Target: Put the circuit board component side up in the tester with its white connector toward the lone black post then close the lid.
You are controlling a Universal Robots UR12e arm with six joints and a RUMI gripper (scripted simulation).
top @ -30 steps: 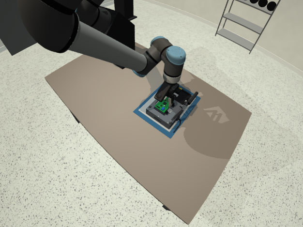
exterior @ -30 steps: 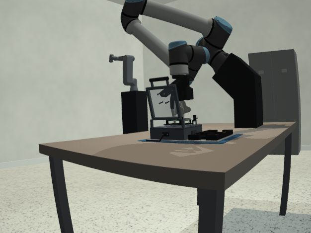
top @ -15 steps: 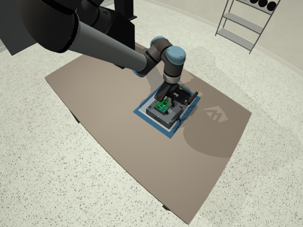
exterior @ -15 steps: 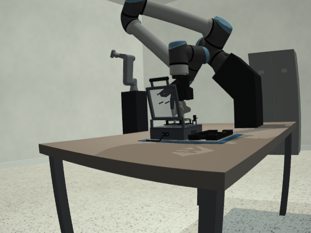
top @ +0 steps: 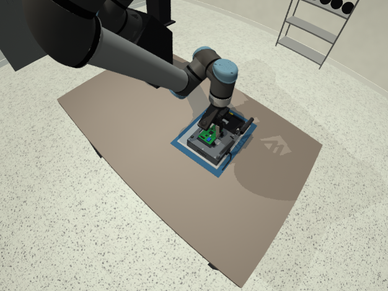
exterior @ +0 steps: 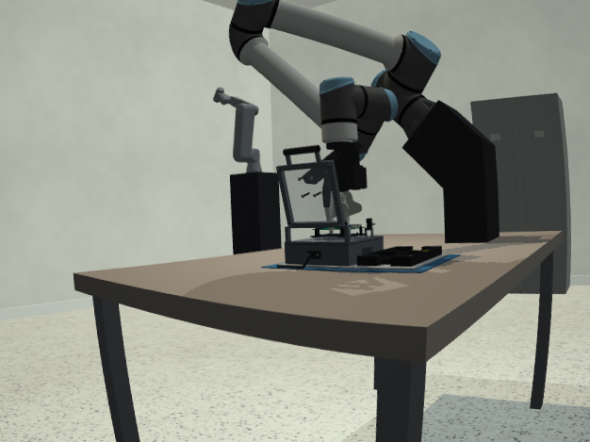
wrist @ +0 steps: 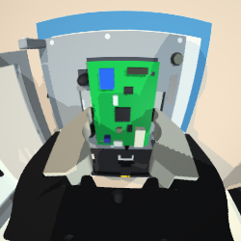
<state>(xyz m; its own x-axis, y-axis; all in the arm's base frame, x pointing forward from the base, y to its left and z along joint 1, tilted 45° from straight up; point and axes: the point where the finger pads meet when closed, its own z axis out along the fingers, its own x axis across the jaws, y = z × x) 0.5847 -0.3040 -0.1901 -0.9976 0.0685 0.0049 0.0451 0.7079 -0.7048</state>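
My gripper is shut on the green circuit board, its two pale fingers on the board's long edges. The board faces component side up, with a blue part at the far end and its white connector at the near end by my palm. It hangs low over the grey tester, close to its top plate. A lone black post stands at the tester's far right corner. The tester's clear lid stands open and upright. In the top view the board shows under my gripper.
The black tray lies beside the tester on a blue mat. A black handle tops the open lid. A grey shelf and a dark cabinet stand away from the table.
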